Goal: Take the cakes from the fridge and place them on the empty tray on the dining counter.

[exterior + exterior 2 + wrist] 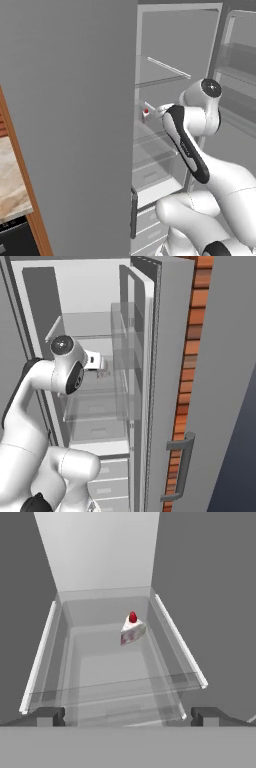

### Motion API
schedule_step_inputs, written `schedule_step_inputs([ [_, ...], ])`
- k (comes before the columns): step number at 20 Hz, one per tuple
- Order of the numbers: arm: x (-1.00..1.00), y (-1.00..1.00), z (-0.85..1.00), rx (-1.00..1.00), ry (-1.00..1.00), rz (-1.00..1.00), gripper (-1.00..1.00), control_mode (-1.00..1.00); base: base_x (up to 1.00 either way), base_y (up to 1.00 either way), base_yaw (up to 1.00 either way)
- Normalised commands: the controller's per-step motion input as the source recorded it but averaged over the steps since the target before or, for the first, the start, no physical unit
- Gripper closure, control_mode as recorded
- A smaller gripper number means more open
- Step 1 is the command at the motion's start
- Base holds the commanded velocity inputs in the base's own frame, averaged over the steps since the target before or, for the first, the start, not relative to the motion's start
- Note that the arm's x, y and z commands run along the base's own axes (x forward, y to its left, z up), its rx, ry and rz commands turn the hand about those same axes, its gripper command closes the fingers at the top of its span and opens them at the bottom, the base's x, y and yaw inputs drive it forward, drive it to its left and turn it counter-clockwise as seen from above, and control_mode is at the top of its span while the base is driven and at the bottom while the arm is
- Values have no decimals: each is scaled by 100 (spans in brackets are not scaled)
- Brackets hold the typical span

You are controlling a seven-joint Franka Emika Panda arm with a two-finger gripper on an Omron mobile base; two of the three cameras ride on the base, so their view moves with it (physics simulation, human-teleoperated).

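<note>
Hand view has the two dark fingertips (47,716) at its lower corners, spread as wide as they go and touching nothing; the gripper (128,717) holds nothing. Beyond them, well apart from both tips, the cake (132,629) sits on a clear glass shelf (107,677) toward the shelf's back (slightly toward the right-hand tip's side). It is a small white wedge with a red top. Shelf and cake lie inside the open grey fridge (75,125).
</note>
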Motion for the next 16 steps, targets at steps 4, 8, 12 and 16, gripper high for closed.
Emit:
schedule_step_inputs([
  [4,0,0,-19,0,-9,0,-100,-100,0,0,0],
  [8,17,0,-13,0,0,0,-100,-100,0,0,0],
  [12,36,0,-20,0,0,0,-100,-100,0,0,0],
  [16,36,0,-8,0,0,0,-100,-100,0,0,0],
])
